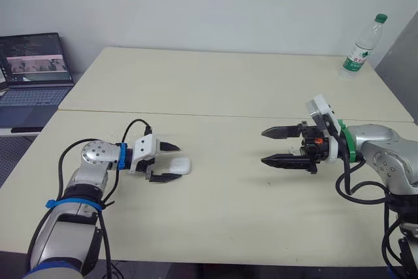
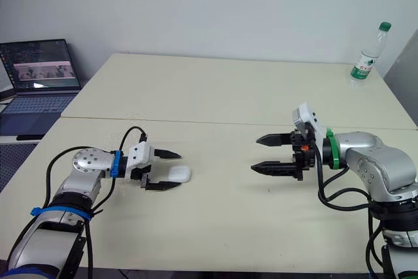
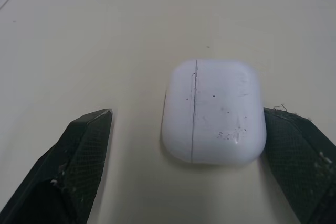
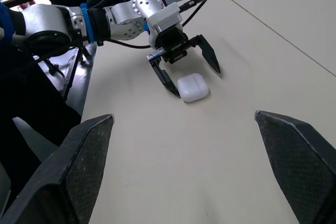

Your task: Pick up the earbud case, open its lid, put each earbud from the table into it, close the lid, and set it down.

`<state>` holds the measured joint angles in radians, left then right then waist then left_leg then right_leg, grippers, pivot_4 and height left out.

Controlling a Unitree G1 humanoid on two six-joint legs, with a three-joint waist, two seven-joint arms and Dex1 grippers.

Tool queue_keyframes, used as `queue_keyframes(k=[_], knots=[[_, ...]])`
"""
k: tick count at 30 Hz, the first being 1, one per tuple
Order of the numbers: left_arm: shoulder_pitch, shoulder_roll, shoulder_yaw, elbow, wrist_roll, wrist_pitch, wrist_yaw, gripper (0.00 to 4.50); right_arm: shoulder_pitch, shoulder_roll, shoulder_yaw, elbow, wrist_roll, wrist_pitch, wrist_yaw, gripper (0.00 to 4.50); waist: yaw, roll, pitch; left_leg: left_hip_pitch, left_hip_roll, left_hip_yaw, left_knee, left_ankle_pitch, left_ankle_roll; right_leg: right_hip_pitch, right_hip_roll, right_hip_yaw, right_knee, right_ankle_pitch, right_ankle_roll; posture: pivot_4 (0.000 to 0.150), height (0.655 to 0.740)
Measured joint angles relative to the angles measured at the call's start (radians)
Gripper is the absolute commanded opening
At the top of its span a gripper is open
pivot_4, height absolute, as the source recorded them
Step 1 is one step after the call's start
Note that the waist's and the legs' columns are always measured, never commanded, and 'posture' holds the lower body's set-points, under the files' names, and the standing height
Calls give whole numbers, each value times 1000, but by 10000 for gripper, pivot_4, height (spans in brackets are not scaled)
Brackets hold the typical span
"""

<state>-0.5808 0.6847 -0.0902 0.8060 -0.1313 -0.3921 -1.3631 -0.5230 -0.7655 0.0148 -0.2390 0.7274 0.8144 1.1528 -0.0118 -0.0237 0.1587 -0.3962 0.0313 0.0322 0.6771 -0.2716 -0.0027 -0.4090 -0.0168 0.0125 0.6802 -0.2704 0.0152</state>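
Left end effector [image 1: 177, 161] is straddling the smooth white rounded plastic earbud case [image 3: 212, 111], jaws wide; closing off-centre is probably risking it skidding across the beige desk [image 1: 228, 217]

Silver arms [image 1: 72, 194], black cables [image 1: 134, 125]; left tool [image 1: 177, 161] banded blue, right tool [image 1: 263, 147] green.

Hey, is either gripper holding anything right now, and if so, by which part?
Nothing is held. The left gripper is open, straddling the earbud case lying on the table; the right gripper is open and empty.
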Motion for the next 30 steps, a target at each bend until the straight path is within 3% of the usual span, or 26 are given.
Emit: queue_keyframes(k=[8, 14, 20, 23, 30], knots=[[255, 57, 103, -361, -35, 235, 188, 44793, -22, 42, 20, 39, -7, -22, 3, 45000, -16, 0, 0, -1, 0, 0, -1, 0, 0, 0, -2, 0, 0, 0, 0, 1500, 7400], [360, 41, 151, -526, -36, 381, 367, 44793, -37, 66, 42, 62, -28, -42, 5, 45000, -16, 0, 0, 0, 0, -1, 0, 0, 0, 0, -3, -1, 0, 0, 0, 1500, 7400], [492, 13, 242, -746, -99, 638, 535, 44793, -37, 68, 42, 63, -30, -43, 3, 45000, -17, 0, 0, -1, 0, -1, -1, 0, 0, 0, -3, -1, 0, 0, 0, 1500, 7400], [561, -4, 295, -892, -153, 764, 593, 38763, -32, 79, 40, 61, -30, -45, -1, 45000, -17, 0, 0, -1, 0, -1, -1, 0, 0, 0, -3, -1, 0, 0, 0, 1500, 7400], [663, -80, 356, -1108, -219, 911, 720, 17136, -6, 109, 39, 56, -30, -57, -19, 45000, -16, 0, 0, -1, -1, -1, -1, 0, 0, 0, -4, -1, -1, 0, 0, 1500, 7400]])
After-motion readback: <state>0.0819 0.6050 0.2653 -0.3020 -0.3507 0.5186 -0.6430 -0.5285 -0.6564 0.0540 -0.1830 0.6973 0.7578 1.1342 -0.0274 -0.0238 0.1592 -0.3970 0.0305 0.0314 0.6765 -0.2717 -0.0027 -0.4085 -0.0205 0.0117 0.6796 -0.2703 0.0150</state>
